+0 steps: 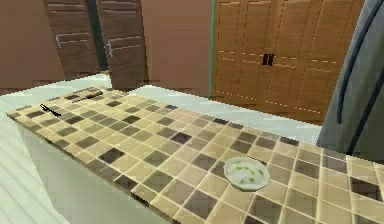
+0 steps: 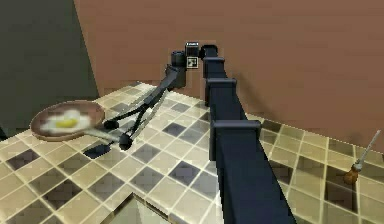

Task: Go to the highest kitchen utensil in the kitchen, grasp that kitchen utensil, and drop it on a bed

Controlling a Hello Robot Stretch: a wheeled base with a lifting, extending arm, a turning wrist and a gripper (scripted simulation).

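A frying pan (image 2: 64, 121) with a fried egg in it is at the arm side view's left, its handle pointing right, over the far left edge of the tiled counter (image 2: 180, 165). My gripper (image 2: 125, 138) slopes down from the wrist to the end of that handle, with the dark arm (image 2: 235, 140) stretched across the counter. The pan has counter tiles right behind it, so I cannot tell whether the gripper holds it.
A thin utensil with an orange handle (image 2: 360, 160) lies on the counter at the right. In the forward view the counter (image 1: 150, 140) carries a small plate (image 1: 246, 173) and dark utensils (image 1: 48, 110). Behind stand brown doors (image 1: 125, 40) and wooden cupboard doors (image 1: 280, 50).
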